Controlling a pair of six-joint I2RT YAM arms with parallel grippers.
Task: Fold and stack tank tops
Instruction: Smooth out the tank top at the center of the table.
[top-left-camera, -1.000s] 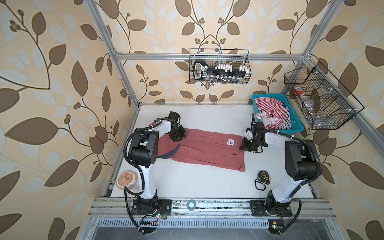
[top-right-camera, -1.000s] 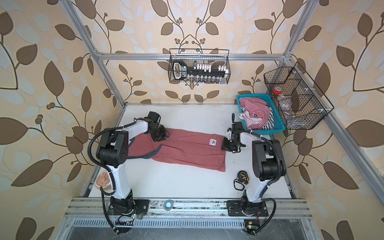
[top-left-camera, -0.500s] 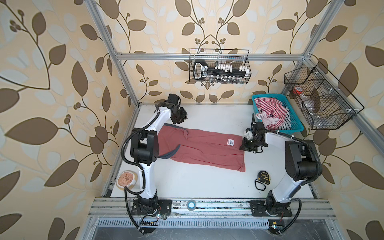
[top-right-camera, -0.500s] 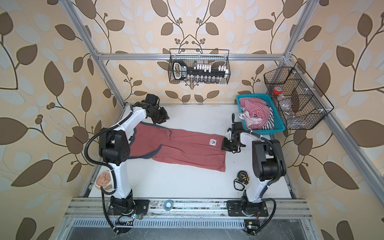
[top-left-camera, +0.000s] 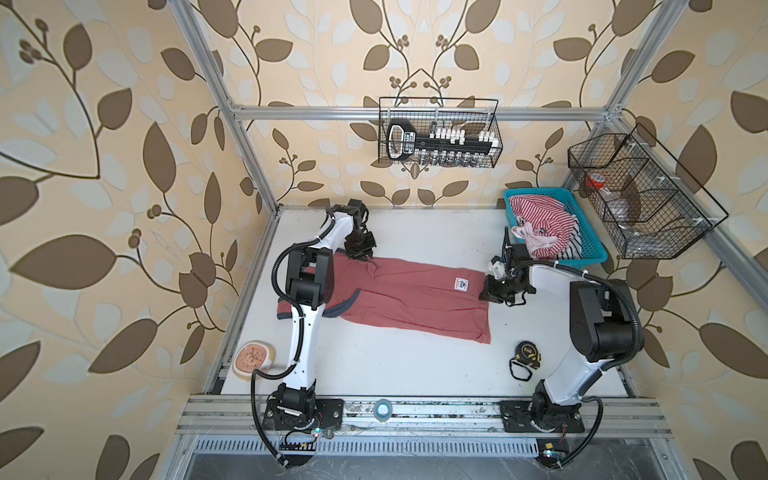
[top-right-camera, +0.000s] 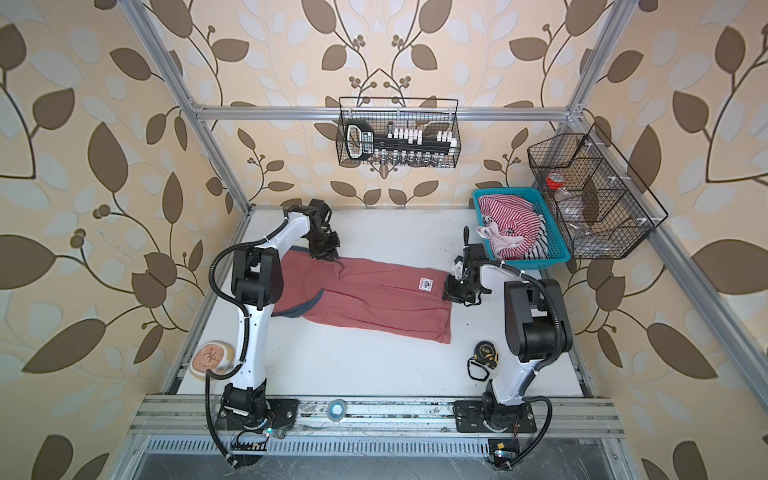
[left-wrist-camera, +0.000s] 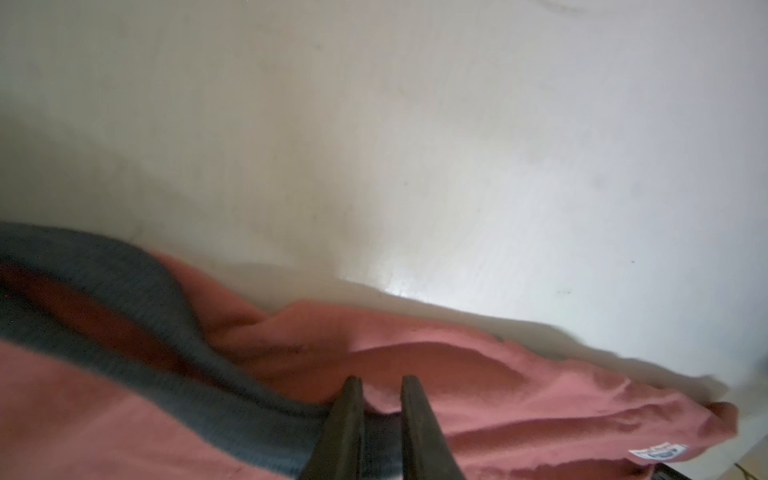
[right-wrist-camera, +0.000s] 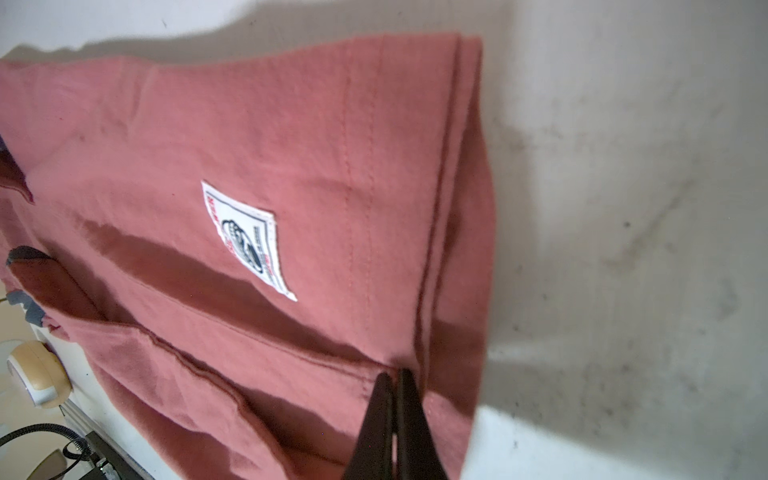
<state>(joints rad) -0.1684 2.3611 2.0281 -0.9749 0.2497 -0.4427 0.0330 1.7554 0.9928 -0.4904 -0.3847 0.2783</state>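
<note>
2 tops: dusty-red cloth tank top (top-left-camera: 415, 299) beside teal plastic basket (top-left-camera: 540, 191), red-white striped tank top (top-left-camera: 536, 212) inside. R gripper (right-wrist-camera: 394, 374) clamps red hem. L gripper (left-wrist-camera: 376, 380) at grey trim, grip unclear.

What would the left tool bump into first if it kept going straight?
The red tank top: the left tool points down at its grey trim and looks nearly on it, maybe already touching.

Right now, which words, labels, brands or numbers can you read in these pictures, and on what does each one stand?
No text can be read for certain.
White label on the dusty red tank top: red and dark print, too blurred.
Tape measure: yellow marking, too small.
Black tool in the wire basket: light label, too small.
</note>
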